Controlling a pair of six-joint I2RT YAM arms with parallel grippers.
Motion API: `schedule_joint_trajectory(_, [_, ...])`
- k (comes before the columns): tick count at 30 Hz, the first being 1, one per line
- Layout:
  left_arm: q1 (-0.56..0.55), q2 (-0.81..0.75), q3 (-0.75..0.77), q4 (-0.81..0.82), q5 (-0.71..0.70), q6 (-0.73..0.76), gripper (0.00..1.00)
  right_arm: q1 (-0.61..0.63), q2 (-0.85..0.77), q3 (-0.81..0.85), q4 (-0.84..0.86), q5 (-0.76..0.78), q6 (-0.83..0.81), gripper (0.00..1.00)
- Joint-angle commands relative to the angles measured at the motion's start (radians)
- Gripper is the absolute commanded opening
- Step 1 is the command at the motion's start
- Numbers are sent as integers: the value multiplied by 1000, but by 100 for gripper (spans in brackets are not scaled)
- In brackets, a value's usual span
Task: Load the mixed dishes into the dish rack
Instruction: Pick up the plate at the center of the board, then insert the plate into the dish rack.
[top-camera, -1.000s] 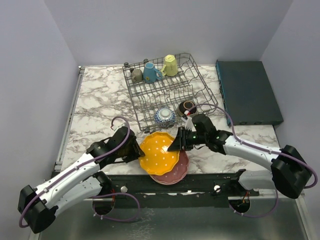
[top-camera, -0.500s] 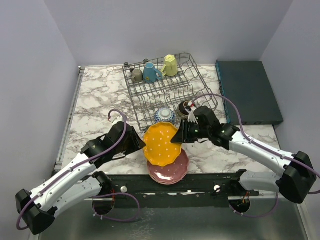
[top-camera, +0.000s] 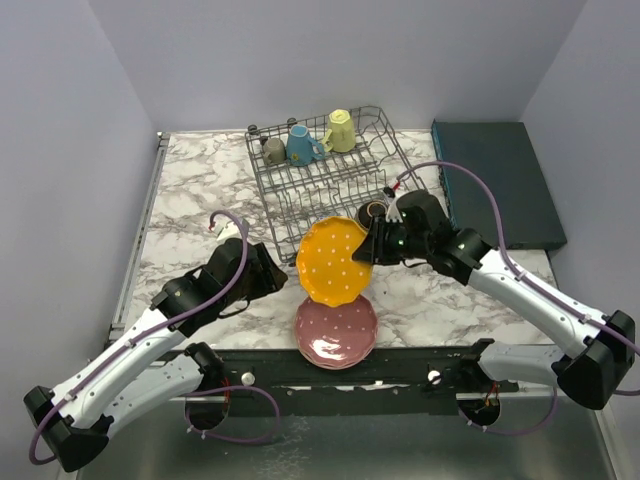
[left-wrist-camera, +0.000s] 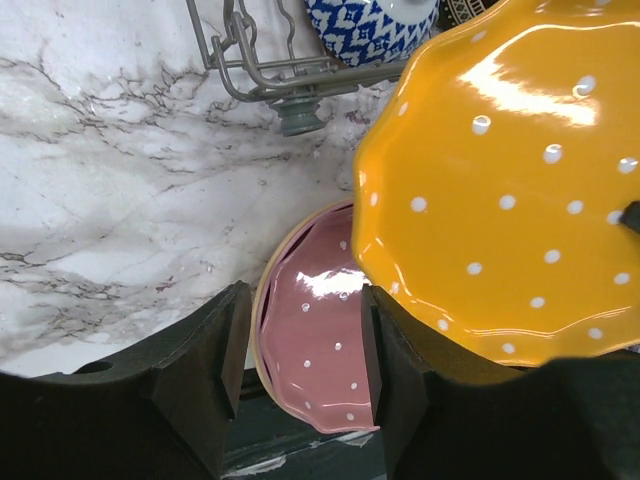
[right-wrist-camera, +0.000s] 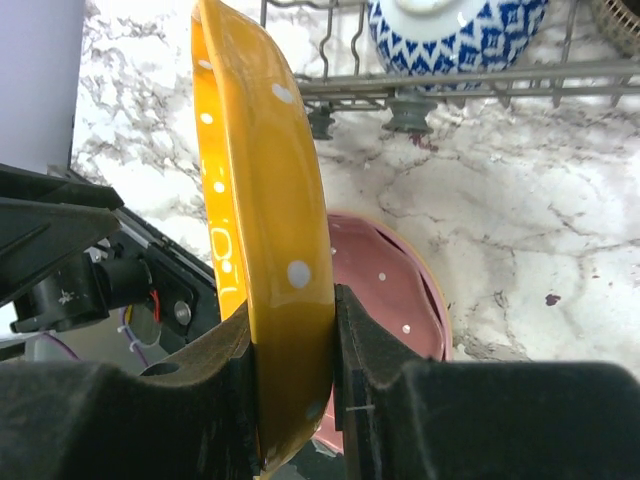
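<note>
Above pink plate (top-camera: 336, 330): right end effector (top-camera: 371, 246) clamps orange plate (top-camera: 333, 262), tilted.

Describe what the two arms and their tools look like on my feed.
Both the left arm and the right arm have light grey links and bulky black joints, with a purple cable looping along each. The left tool and the right tool are black, each with two flat, blunt fingers.

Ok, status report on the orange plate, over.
Right gripper shut on orange plate, held tilted beside dish rack. Left gripper open, empty. Blue-white bowl occupies rack's near edge.
</note>
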Motion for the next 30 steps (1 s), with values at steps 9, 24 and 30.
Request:
schedule_joint_trajectory(9, [-3, 9, 74, -11, -68, 169, 63, -18, 18, 305, -87, 231, -114, 0])
schedule_joint_trajectory(24, [-3, 18, 53, 63, -61, 307, 73, -104, 215, 642, -136, 391, -315, 0])
schedule_joint_trajectory(30, [-2, -3, 42, 66, -64, 306, 73, -221, 281, 715, -89, 345, -367, 0])
